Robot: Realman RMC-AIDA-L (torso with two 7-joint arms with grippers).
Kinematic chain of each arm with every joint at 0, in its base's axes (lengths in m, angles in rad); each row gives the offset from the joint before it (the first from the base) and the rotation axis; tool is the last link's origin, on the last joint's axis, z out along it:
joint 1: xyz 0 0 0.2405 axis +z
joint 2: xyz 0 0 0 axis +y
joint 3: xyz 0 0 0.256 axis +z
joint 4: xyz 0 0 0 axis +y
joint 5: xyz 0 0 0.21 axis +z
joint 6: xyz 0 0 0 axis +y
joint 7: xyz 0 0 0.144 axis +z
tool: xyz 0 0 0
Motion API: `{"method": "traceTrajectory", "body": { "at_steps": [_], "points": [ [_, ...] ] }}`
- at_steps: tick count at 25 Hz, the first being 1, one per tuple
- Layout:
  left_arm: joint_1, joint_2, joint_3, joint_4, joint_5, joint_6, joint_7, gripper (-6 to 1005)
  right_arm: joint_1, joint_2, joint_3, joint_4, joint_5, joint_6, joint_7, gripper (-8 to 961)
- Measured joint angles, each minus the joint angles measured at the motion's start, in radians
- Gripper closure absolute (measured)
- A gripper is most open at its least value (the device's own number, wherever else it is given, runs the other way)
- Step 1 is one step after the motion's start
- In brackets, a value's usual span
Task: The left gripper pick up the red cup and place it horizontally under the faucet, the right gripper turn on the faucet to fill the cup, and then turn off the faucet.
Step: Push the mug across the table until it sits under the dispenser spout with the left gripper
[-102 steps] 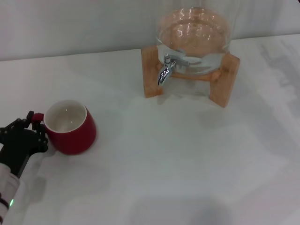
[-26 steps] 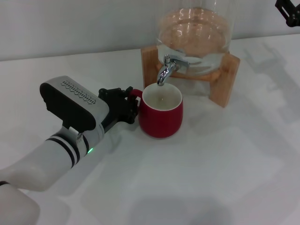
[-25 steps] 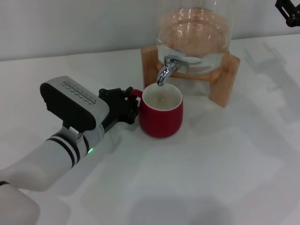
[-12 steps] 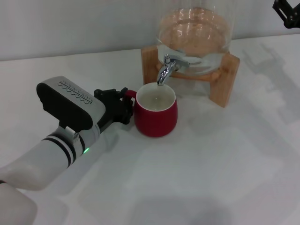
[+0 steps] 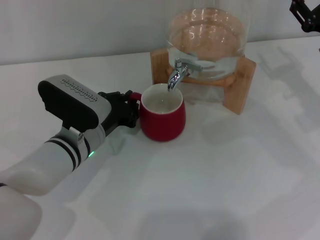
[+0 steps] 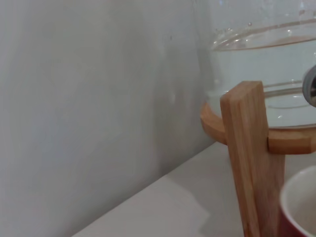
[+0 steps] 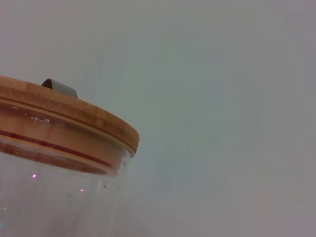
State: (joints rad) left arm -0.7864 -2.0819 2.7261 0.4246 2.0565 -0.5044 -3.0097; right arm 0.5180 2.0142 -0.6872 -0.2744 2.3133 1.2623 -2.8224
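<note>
The left gripper (image 5: 129, 107) clamped the red cup (image 5: 162, 118) by its handle — cup upright under the faucet (image 5: 176, 73); right gripper (image 5: 304, 14) high, far right — fingers unclear

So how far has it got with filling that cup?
The red cup stands upright beneath the faucet, so placing looks nearly done. The left gripper is at its handle. No water is running. The right gripper hangs at the head view's upper right, so opening, filling and closing remain.

Left gripper (image 5: 128, 107) apparently clamped; right gripper (image 5: 303, 14) aloft.
</note>
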Motion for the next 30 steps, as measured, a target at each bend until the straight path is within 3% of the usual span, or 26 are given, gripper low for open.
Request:
{"method": "traceTrajectory", "body": {
  "at_steps": [6,12,20,25,30],
  "points": [
    [-0.022,-0.001,-0.002,0.003,-0.001,0.057,0.001,837,0.000,0.000,0.000,0.001,0.000,0.000,0.000,306],
    [-0.022,-0.003,-0.001,0.011,0.000,0.064,0.003,692,-0.002,-0.001,0.000,0.001,0.000,0.000,0.000,306],
    [-0.010,-0.005,0.000,0.029,0.000,0.065,0.016,677,-0.005,-0.003,0.000,0.001,0.000,-0.005,0.000,306],
    [0.026,-0.004,-0.019,0.050,0.001,0.057,0.047,667,-0.006,-0.004,-0.001,0.001,0.000,-0.006,0.000,306],
    [0.123,-0.003,-0.125,0.127,0.004,0.058,0.222,619,-0.005,-0.005,-0.002,0.001,-0.001,-0.009,0.000,306]
  ]
}}
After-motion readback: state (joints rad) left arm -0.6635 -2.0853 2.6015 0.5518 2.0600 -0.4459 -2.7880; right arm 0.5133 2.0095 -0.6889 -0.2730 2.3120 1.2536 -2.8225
